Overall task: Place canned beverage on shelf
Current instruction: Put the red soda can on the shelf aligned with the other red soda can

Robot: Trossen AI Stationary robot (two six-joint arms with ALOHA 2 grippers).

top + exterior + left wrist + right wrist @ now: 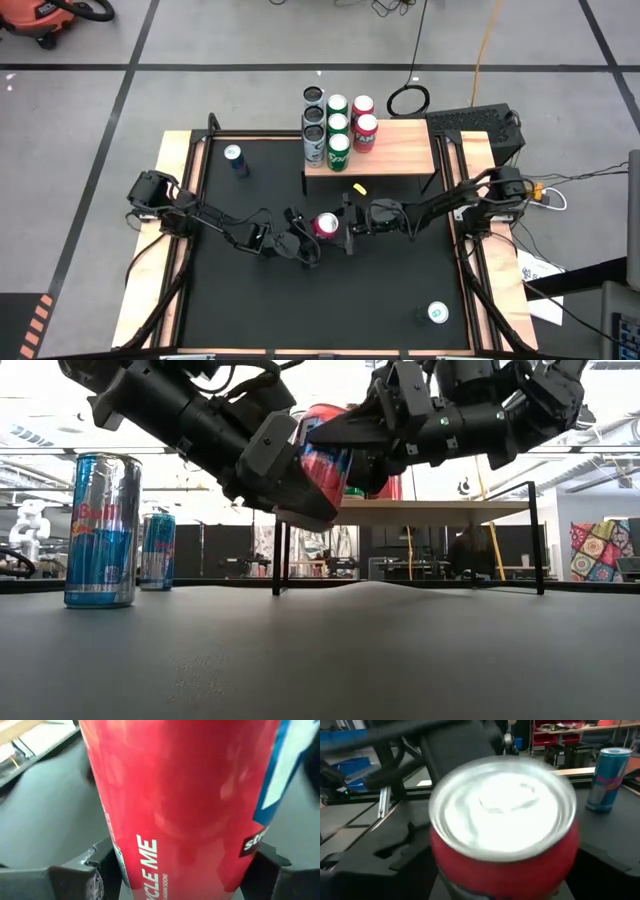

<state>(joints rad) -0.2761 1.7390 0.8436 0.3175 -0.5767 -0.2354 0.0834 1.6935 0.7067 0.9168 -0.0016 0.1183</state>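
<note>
Red can (326,225) sits in mid-air near the middle of the black table (260,310), lifted clear of the surface, as the low view shows it (322,455) hanging above the tabletop in front of the shelf. The left gripper (305,243) reaches in from nine o'clock and pinches the can's body between its two fingers (92,870), which press against the red wall on either side. The right gripper (348,222) comes in from three o'clock and sits just beside the can at its other side; whether its fingers are spread or pressed on the can I cannot tell. The right wrist view looks onto the can's silver end (502,810).

At twelve o'clock from the can stands the shelf (400,150), its light wood top carrying a cluster of cans (338,125) at its ten o'clock corner: grey, green and red ones packed close together. A small yellow item (359,187) lies on the table just in front of the shelf. A slim blue can (235,158) stands at ten o'clock on the table, well apart from the grippers. Another can (437,313) stands near the four o'clock corner.
</note>
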